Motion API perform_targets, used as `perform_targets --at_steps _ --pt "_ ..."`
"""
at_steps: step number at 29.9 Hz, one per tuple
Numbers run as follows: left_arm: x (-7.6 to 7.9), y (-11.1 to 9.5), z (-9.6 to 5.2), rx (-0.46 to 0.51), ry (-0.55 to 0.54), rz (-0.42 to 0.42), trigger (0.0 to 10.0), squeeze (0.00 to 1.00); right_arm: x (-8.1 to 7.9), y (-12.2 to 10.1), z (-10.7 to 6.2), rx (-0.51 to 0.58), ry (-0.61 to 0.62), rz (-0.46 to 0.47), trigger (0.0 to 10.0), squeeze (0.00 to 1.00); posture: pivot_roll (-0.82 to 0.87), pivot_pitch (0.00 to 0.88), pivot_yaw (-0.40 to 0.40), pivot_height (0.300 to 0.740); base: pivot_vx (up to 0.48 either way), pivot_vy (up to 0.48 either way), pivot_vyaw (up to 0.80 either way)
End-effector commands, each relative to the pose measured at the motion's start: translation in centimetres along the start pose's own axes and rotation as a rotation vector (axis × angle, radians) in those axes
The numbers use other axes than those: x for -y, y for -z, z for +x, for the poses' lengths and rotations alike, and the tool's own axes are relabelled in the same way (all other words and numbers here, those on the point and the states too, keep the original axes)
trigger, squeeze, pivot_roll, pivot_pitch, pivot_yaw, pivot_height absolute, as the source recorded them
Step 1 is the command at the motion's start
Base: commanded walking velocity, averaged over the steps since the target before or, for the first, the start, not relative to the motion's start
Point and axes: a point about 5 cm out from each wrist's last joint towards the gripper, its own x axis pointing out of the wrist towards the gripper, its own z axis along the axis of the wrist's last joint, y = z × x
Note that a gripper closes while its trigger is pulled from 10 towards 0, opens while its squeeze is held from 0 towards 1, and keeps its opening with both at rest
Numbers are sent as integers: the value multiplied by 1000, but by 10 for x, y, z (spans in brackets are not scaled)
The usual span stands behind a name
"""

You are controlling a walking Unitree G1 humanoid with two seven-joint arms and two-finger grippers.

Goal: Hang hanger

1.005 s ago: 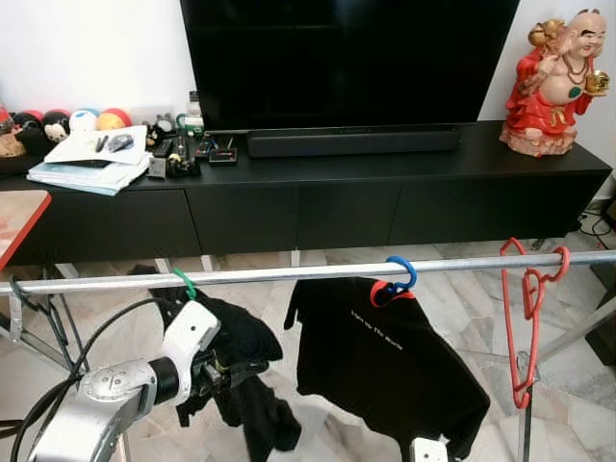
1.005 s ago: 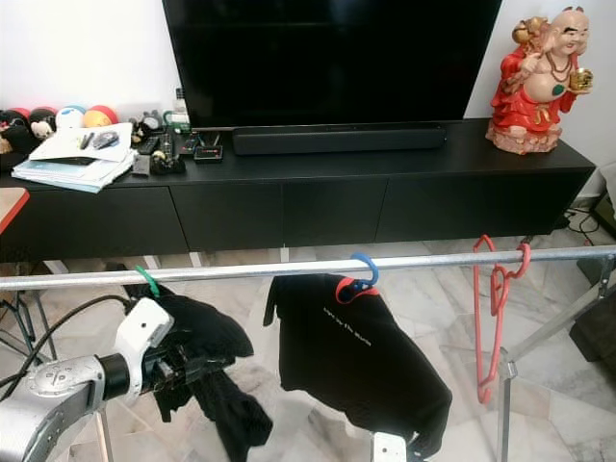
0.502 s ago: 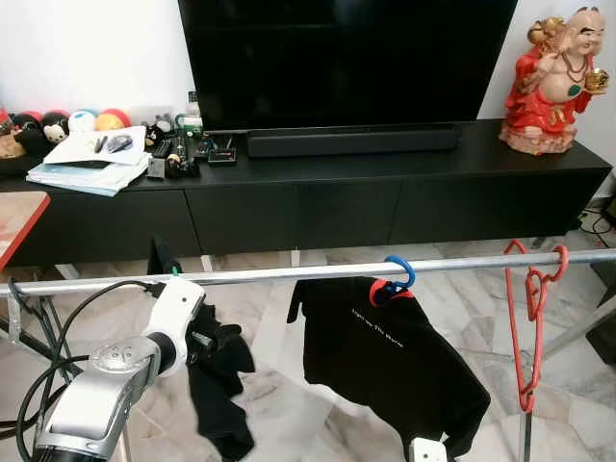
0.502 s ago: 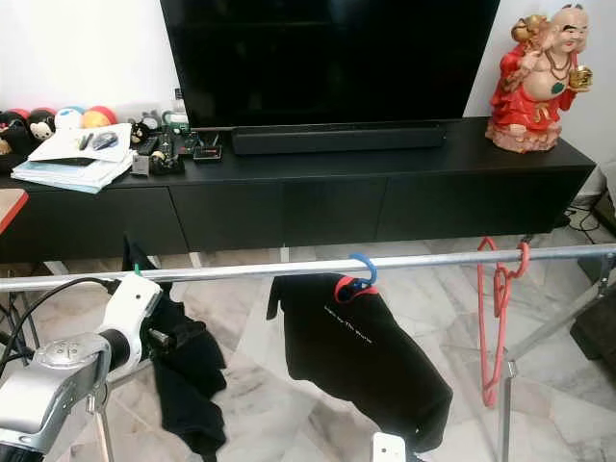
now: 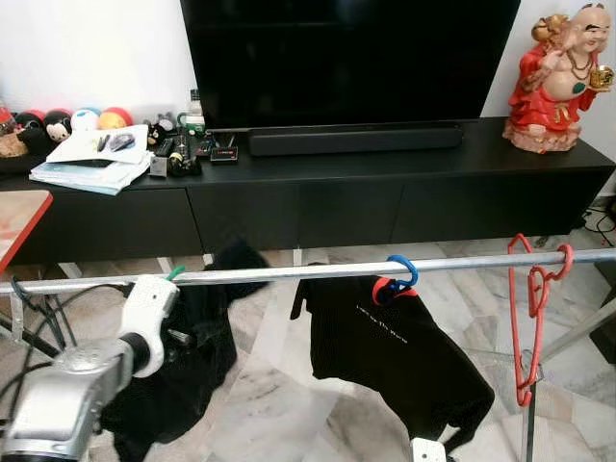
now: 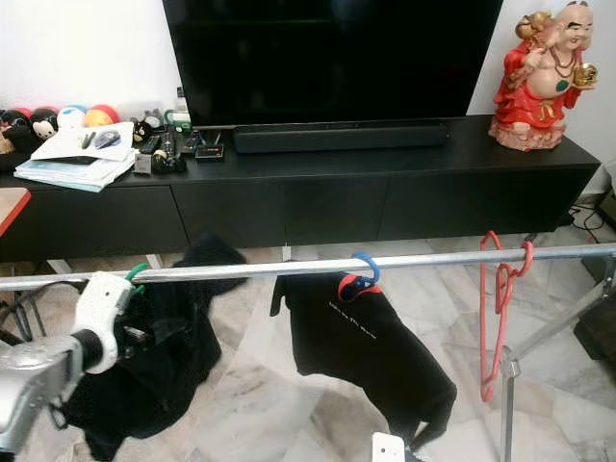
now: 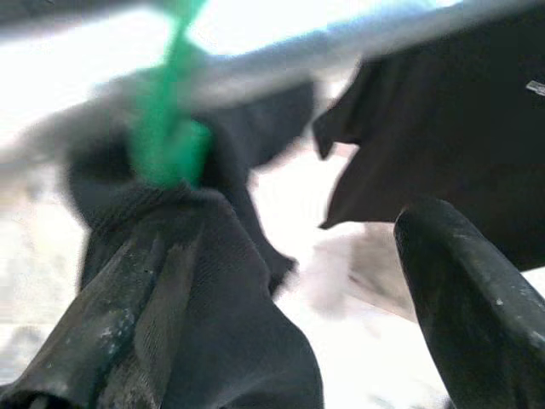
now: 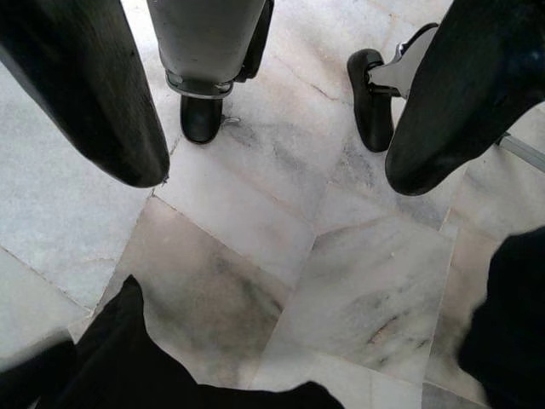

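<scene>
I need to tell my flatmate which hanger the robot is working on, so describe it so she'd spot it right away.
Find the long metal rail running across the room in front of the black TV cabinet. At its left end, by the robot's left gripper, a green hanger hooks over the rail carrying a bunched black garment. The blue hanger holds a flat T-shirt mid-rail, and the red hanger hangs bare.

A green hanger [image 5: 176, 273] carries a black garment [image 5: 183, 356] on a silvery metal rail [image 5: 318, 272], where a blue-hooked hanger [image 5: 402, 272] holds a black T-shirt [image 5: 395, 351] with a red collar and a line of small white lettering, and one red hanger hangs bare. The left arm is silver with a white wrist housing [image 5: 146, 310], and the right gripper's fingers [image 8: 89, 94] are black over grey-veined white marble floor [image 8: 281, 256]. Behind stand a black television [image 5: 346, 58], a black cabinet [image 5: 385, 192], and a red-robed figurine [image 5: 556, 82] with gold touches.
</scene>
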Motion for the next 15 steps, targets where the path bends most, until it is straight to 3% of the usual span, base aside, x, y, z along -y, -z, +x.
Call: perform_targets --at_steps 1,8,15 --pt "-8 -10 -6 46 -14 6 10000 0 -1 2 0 -7 1 5 10000 0 159 43 29 740 0 0 0" --pt "-37 -28 -23 76 -85 79 10000 0 -1 2 0 -9 1 4 10000 0 159 43 29 740 0 0 0" --pt "-40 -20 -17 59 -148 139 10000 0 -1 3 0 -10 1 2 10000 0 159 32 30 740 0 0 0"
